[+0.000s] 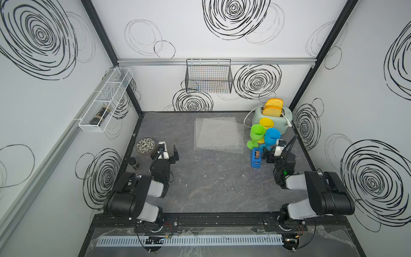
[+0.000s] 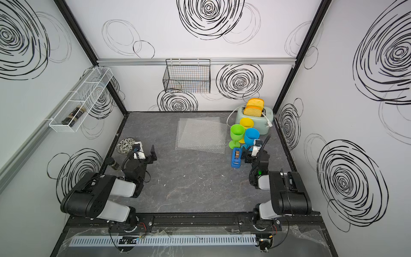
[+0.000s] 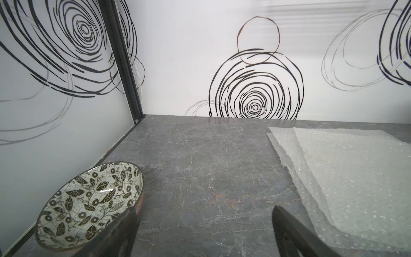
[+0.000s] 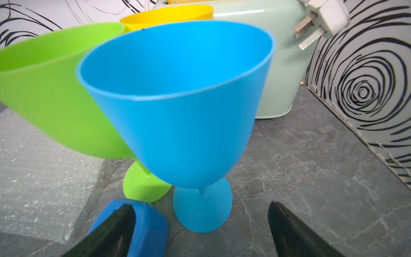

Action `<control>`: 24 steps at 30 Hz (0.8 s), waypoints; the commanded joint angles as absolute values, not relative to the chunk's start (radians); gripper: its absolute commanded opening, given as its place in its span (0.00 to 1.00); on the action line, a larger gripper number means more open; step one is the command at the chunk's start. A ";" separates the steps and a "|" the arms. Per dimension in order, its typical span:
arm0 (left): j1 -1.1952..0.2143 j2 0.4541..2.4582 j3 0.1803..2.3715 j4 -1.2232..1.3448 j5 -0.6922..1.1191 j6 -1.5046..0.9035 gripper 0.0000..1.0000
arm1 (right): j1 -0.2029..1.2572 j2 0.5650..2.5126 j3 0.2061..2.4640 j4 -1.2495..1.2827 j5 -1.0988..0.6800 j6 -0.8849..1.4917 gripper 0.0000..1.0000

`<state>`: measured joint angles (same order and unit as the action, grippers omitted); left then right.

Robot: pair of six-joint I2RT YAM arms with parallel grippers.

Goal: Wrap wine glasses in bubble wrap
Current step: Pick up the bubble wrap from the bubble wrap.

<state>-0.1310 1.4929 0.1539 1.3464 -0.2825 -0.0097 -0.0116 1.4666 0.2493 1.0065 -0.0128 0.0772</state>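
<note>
Three goblets stand upright in a tight cluster just in front of the toaster [image 1: 287,127]. There is one lime-green goblet [image 1: 257,132], one blue goblet [image 1: 272,136] and one yellow goblet [image 1: 266,123], and the yellow one is nearest the toaster. All are smooth, opaque plastic: a flared cup on a thin stem with a flat round foot. None is wrapped.

The bubble wrap [image 1: 219,135] lies flat on the grey marbled table [image 1: 211,182] beside the toaster, toward the table's middle. It is clear, pimpled film in squarish sheets stacked askew — at least two, though I cannot count them surely.

A blue tape dispenser [image 1: 256,158] sits in front of the goblets, on the side away from the toaster.

The right gripper [image 4: 201,205] hangs spread wide and empty just short of the blue goblet's foot. The left gripper [image 3: 203,213], well apart from the toaster, is likewise spread and holds nothing.
</note>
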 commanded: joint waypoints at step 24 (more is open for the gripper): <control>-0.230 1.224 0.601 0.506 -0.072 0.119 0.96 | -0.042 0.959 0.417 0.311 0.312 0.561 0.97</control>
